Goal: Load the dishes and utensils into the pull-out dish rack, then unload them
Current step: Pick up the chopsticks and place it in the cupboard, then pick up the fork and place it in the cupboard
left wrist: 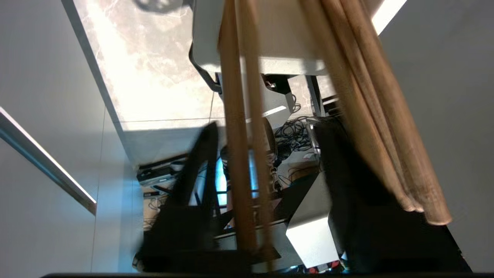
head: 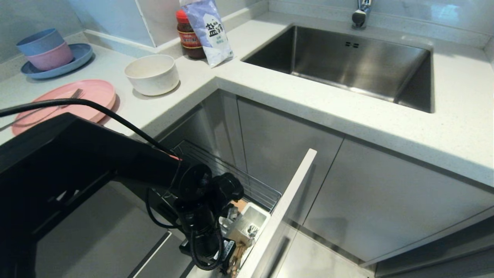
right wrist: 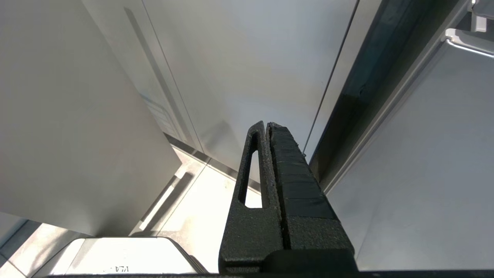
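My left gripper (head: 228, 253) hangs low inside the pull-out dish rack (head: 247, 185), just beside its white cutlery cup (head: 249, 224). In the left wrist view the left gripper (left wrist: 270, 127) stands open. The light wooden chopsticks (left wrist: 237, 154) run as blurred streaks between the fingers (left wrist: 197, 170), loose from both. The chopsticks (head: 236, 258) also show under the wrist in the head view. The pink plate (head: 92, 96) lies on the counter with the fork (head: 73, 95) on it, and the off-white bowl (head: 152, 73) stands to its right. My right gripper (right wrist: 266, 125) is shut and parked by cabinet fronts.
The rack's grey front panel (head: 287, 208) juts out to the right of the left arm. A blue plate with stacked bowls (head: 46, 54) sits at the counter's far left. A jar and a white bag (head: 208, 31) stand behind the bowl. The sink (head: 347, 65) lies at the right.
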Motion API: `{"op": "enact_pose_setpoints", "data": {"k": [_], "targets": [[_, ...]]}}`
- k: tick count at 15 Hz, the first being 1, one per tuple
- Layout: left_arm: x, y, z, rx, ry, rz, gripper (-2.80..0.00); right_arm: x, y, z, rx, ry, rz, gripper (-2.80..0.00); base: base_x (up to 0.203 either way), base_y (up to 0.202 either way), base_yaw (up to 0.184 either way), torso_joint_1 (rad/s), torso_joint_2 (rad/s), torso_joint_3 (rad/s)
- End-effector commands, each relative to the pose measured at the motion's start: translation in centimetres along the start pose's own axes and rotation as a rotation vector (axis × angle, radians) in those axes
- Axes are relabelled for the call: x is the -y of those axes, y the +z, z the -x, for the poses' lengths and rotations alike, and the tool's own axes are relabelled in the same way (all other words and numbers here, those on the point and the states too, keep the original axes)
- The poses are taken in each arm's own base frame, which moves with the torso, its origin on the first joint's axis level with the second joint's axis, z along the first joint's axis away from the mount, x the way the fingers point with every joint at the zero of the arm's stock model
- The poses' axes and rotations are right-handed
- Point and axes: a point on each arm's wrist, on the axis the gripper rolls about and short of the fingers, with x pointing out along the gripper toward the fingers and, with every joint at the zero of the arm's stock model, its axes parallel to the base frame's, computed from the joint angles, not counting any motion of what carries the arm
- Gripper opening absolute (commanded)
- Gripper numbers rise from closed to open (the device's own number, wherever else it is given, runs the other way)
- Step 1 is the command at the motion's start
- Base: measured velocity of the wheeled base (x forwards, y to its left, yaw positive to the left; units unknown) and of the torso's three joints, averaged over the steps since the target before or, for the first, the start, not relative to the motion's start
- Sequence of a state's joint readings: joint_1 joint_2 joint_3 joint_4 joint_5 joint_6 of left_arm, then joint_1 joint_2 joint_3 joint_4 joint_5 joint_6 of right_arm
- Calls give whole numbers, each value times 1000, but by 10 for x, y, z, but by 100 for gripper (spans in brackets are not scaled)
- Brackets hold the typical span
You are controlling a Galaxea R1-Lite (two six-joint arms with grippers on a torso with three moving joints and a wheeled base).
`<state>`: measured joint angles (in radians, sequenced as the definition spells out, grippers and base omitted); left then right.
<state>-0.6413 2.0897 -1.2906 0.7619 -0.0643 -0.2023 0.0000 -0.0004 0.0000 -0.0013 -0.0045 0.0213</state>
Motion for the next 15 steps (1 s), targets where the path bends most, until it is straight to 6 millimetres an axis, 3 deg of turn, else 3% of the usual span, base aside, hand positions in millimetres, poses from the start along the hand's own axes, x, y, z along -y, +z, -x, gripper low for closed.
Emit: {"op": "enact_pose_setpoints", "data": {"k": [1, 6, 10, 15], "targets": [[0, -1, 4, 9, -2, 3, 0, 0, 0, 0, 1, 0, 0, -280, 0, 0, 0, 0, 0, 0], [-2, -8, 26, 75, -7, 4, 0, 0, 0, 0, 1, 0, 0, -280, 0, 0, 0, 0, 0, 0], [-11, -20, 60, 195, 43, 28, 0, 0, 0, 0, 1, 0, 0, -280, 0, 0, 0, 0, 0, 0], [-14, -50, 110, 378, 72, 39, 0, 0, 0, 0, 1, 0, 0, -280, 0, 0, 0, 0, 0, 0]]}}
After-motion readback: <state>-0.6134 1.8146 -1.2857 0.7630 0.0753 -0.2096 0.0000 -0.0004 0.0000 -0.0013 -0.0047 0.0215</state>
